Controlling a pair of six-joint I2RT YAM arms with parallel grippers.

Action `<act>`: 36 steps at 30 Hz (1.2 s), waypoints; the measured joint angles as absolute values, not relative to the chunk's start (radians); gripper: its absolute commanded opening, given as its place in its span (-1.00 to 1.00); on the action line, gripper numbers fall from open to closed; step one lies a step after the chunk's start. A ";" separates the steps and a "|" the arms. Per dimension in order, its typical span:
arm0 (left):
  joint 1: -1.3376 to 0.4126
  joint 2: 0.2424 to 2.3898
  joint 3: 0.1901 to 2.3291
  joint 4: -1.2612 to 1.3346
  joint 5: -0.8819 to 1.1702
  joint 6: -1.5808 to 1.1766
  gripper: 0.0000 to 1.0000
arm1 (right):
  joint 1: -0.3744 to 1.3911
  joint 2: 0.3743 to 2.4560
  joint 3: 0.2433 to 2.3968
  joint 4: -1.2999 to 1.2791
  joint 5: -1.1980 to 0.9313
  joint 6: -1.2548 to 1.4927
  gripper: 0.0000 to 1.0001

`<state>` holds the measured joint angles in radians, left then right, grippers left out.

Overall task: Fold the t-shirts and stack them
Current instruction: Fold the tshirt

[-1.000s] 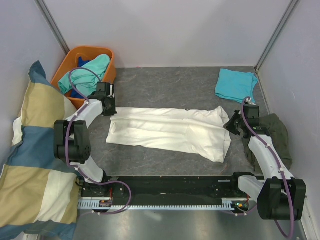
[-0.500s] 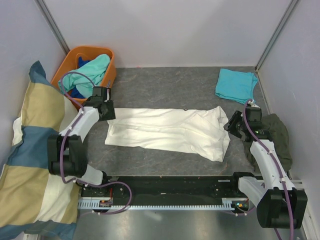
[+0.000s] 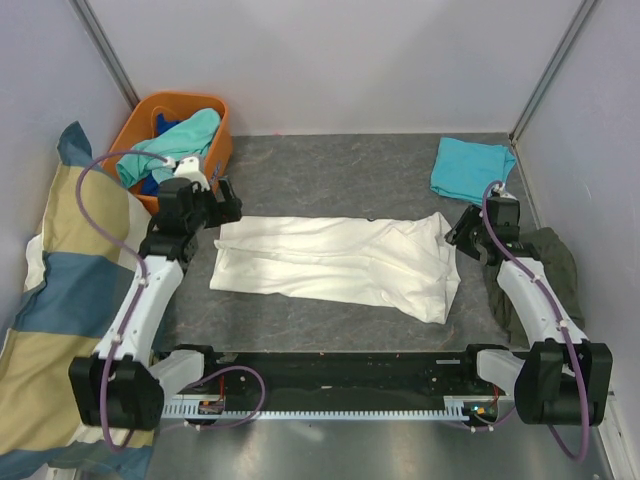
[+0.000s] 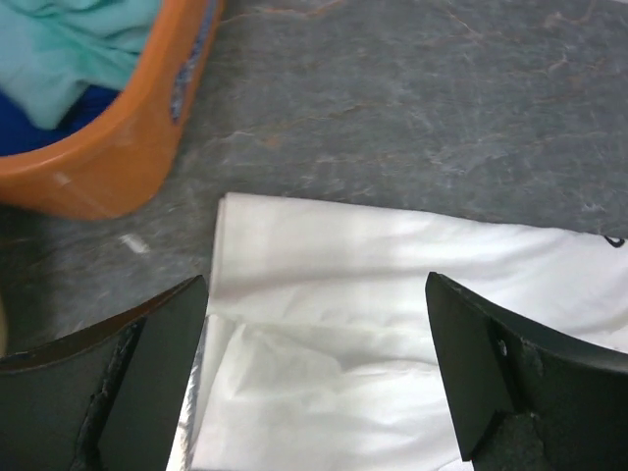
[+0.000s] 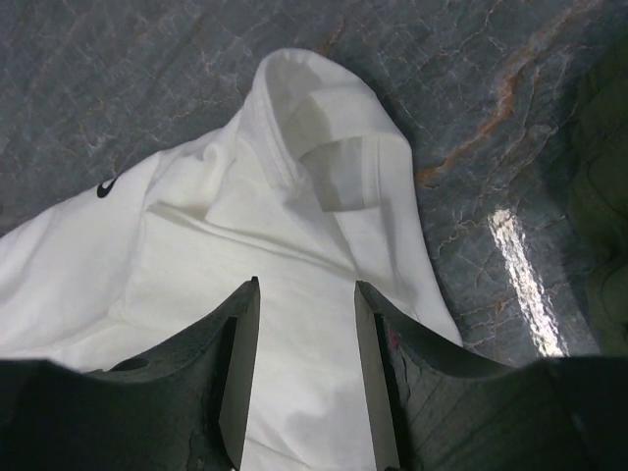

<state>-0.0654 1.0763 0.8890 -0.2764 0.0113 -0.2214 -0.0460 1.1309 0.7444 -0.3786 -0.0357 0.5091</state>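
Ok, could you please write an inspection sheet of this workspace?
Surface: grey marbled tabletop, nothing spilled seen.
Job's things: white t-shirt lying long in the middle; turquoise t-shirt folded at far right; mint-green t-shirt in orange basket.
Clutter: checked pillow at left; dark green cloth at right.
End effectors: left end effector and right end effector open, above the white t-shirt's ends, empty.
Cables: purple cable looping along each arm.
Surroundings: pale walls around.

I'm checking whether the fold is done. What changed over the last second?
Both grippers let go of the white shirt. The left gripper opened wide and lifted off its left end, and the right gripper opened partway over its right end. The shirt stayed flat in its long fold. The turquoise shirt and orange basket did not move.
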 measured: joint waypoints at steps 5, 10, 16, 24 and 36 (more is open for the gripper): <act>-0.159 1.321 0.944 -0.175 0.117 -0.219 1.00 | -0.046 1.127 0.767 -0.350 -0.049 0.532 0.05; -0.296 1.621 1.156 -0.162 0.211 -0.181 1.00 | -0.046 1.074 0.770 -0.357 -0.051 0.545 0.08; -0.403 1.938 1.510 -0.194 0.350 -0.126 1.00 | -0.046 1.008 0.786 -0.376 -0.065 0.547 0.10; -0.454 2.360 2.001 -0.334 0.647 0.008 0.99 | -0.046 0.978 0.791 -0.414 -0.083 0.546 0.12; -0.589 2.545 2.181 -0.473 0.682 0.101 0.86 | -0.046 0.955 0.807 -0.454 -0.093 0.545 0.16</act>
